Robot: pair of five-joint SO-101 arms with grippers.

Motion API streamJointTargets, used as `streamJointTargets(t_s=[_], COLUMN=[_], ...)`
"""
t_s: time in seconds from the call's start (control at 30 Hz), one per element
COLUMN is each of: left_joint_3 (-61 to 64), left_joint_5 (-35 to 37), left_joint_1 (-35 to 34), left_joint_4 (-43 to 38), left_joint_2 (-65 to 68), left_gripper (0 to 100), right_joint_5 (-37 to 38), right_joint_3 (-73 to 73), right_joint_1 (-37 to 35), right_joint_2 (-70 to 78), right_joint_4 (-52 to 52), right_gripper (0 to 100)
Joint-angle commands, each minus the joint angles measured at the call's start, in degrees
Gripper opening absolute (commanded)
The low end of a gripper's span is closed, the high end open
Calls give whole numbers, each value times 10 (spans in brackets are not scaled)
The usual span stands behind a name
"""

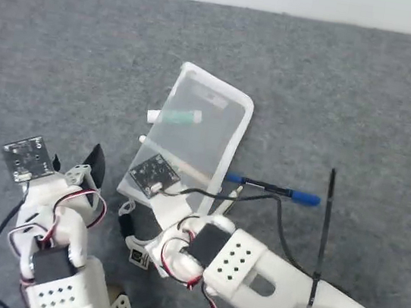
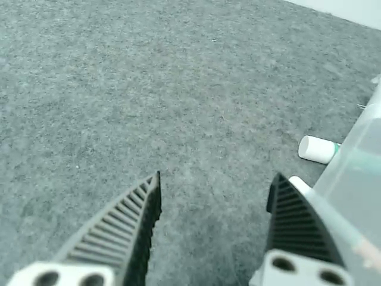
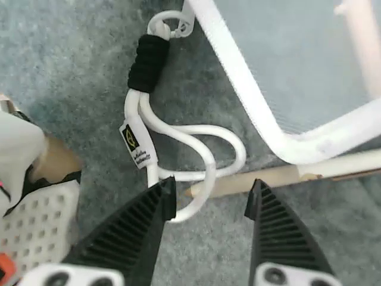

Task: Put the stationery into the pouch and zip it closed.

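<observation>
A translucent white pouch (image 1: 206, 135) lies flat in the middle of the grey mat. A green and white tube (image 1: 174, 117) pokes out of its left side, and the tube's white cap (image 2: 318, 149) also shows beside the pouch (image 2: 357, 185). A wooden pencil (image 3: 268, 177) lies at the pouch's near corner (image 3: 309, 140), tip pointing out. A blue pen (image 1: 273, 188) rests on the mat just right of the pouch. My right gripper (image 3: 211, 187) is open above the pencil tip and the pouch's white cord loop (image 3: 196, 143). My left gripper (image 2: 216, 182) is open over bare mat, left of the pouch.
The cord carries a black sleeve (image 3: 149, 61) and a small tag (image 3: 136, 146). A thin black strip at the right is attached to the right arm (image 1: 264, 281). Free mat stretches to the left and beyond the pouch.
</observation>
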Motion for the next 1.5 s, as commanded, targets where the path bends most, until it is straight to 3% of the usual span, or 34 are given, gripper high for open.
streamJointTargets(t_s=[0.0,0.3,0.6,0.8,1.0,1.2,1.47], left_joint_3=[-28,-28,-28,-28,-28,-27,-27], left_joint_5=[9,9,9,9,9,8,8], left_joint_1=[-1,0,0,0,0,-1,-1], left_joint_4=[-17,-17,-17,-17,-17,-17,-17], left_joint_2=[-9,-9,-9,-9,-9,-9,-9], left_gripper=[275,275,275,275,275,275,275], right_joint_5=[4,5,8,5,8,8,8], right_joint_3=[24,63,47,3,0,-41,-81], right_joint_1=[-5,0,58,61,61,87,126], right_joint_2=[-24,-15,131,180,188,173,25], right_joint_4=[-66,-118,-197,-154,-157,-98,26], right_gripper=[191,191,191,177,0,6,6])
